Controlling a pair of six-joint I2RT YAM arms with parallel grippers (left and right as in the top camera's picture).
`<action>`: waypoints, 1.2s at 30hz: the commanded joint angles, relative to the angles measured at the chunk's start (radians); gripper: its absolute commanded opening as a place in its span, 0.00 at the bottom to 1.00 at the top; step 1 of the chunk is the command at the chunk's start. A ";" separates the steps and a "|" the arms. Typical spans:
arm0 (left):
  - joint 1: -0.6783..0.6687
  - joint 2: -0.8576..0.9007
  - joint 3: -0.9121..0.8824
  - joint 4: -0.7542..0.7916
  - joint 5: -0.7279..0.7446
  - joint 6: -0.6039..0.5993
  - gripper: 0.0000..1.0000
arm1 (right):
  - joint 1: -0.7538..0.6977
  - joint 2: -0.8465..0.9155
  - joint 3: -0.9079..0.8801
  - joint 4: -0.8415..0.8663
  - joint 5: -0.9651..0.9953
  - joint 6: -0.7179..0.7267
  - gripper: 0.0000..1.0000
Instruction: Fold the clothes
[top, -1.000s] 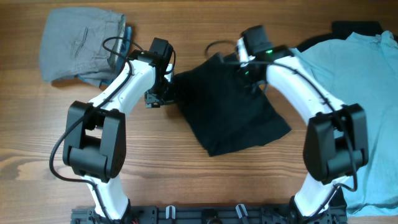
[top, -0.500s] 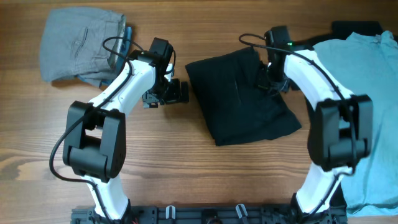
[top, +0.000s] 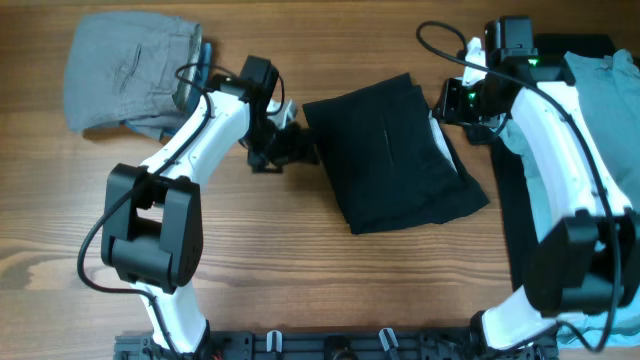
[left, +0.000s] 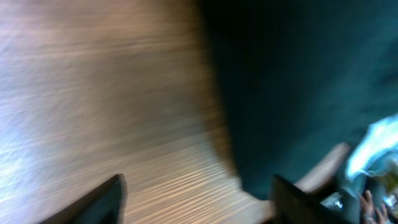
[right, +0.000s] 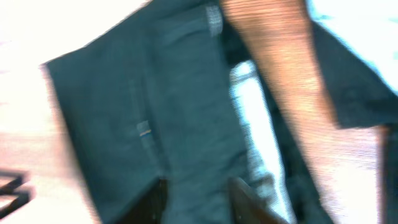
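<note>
1. Overhead view: the black garment lies folded in a rough rectangle at the middle of the table, set askew. The grey trousers lie at the far left. The light-blue T-shirt lies at the right, partly under the right arm. The left gripper is at the black garment's left edge. The right gripper is at its upper right corner, where white lining shows. Hazard: the right arm crosses the T-shirt and could drag it.

2. Left wrist view, blurred: the left gripper's jaws stand wide apart and hold nothing, with bare wood and the black garment's edge between them. Hazard: closing here may catch only the top layer, or miss the edge altogether, and a pull would then open the fold.

3. Right wrist view, blurred: the right gripper's jaws are parted only a little, with nothing clearly pinched, above the black cloth beside the exposed lining. Hazard: with so narrow a gap a finger may snag the cloth on lifting, which would raise the corner and bare more lining
</note>
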 joint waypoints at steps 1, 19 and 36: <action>0.002 0.000 0.044 0.082 0.166 0.028 0.42 | 0.020 0.042 -0.088 -0.030 -0.039 0.119 0.10; -0.173 0.003 0.029 0.151 0.077 -0.041 0.21 | -0.074 -0.078 -0.406 0.224 0.031 0.201 0.05; -0.148 0.236 0.078 -0.074 -0.283 -0.254 0.13 | -0.072 -0.355 -0.392 0.317 -0.045 0.106 0.16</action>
